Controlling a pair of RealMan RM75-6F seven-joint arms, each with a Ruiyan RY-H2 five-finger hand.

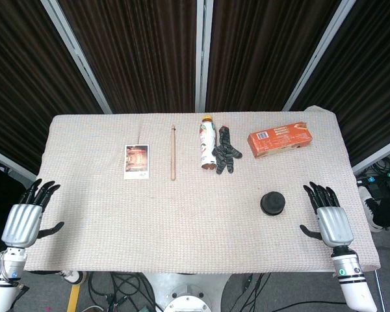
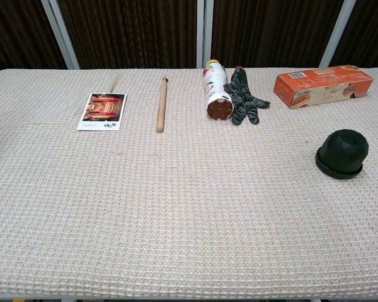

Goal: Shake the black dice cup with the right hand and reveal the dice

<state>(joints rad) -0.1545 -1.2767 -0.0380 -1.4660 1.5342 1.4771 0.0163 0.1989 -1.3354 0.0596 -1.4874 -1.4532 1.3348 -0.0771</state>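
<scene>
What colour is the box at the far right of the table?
Orange, with some white print; the box shows best in the chest view.

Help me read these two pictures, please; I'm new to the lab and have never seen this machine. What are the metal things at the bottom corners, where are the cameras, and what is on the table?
The metal things are the robot's two hands, each on the end of an arm. The lower picture comes from a camera on its head, looking down; the other from its chest, looking low across the table, and it shows no hands.

The left hand and right hand sit at the table's near corners, fingers spread, holding nothing.

On the cloth-covered table lie a black dice cup, mouth down, close to the right hand, and further back a photo card, a wooden stick, a bottle on its side, a dark glove beside it, and an orange box.
</scene>
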